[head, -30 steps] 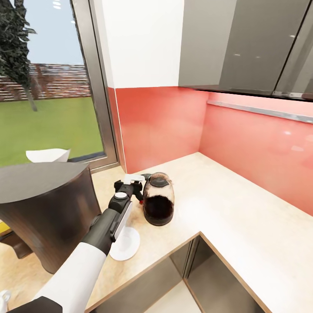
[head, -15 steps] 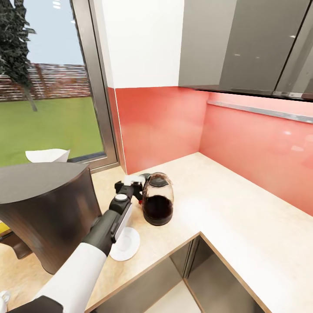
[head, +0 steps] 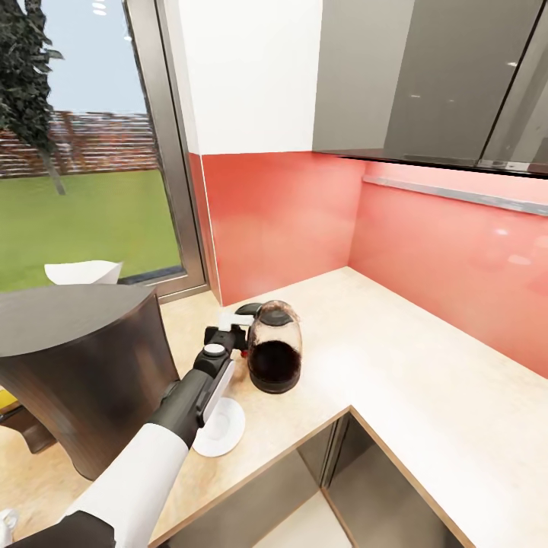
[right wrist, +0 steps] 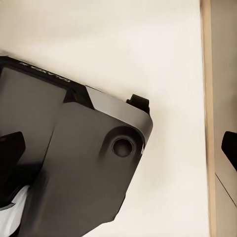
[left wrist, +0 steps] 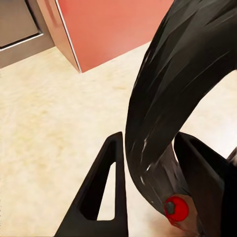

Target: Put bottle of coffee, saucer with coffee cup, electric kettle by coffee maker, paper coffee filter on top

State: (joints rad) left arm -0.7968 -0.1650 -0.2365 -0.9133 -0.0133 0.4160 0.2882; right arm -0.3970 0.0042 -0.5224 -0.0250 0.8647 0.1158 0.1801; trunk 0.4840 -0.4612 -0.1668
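The electric kettle (head: 275, 356), clear glass with a dark base, stands on the pale countertop (head: 396, 380) near the corner. My left gripper (head: 233, 330) is shut on its black loop handle (left wrist: 163, 98), which the left wrist view shows between the two black fingers (left wrist: 106, 195). The coffee maker (head: 80, 373), a tall dark grey cylinder, stands close at the left. The white saucer (head: 226, 432) lies beside it, partly under my left forearm. The white paper coffee filter (head: 84, 271) shows just past the coffee maker's top. My right gripper (right wrist: 121, 145) hangs open over the floor.
Red backsplash walls (head: 304, 221) meet behind the kettle. Grey wall cabinets (head: 441, 84) hang above the right run of counter. A window (head: 76, 152) is at the left. The right wrist view looks down on my dark base (right wrist: 74, 163).
My left gripper has slid a little back from the wall along the kettle's handle. The kettle has shifted slightly left and away.
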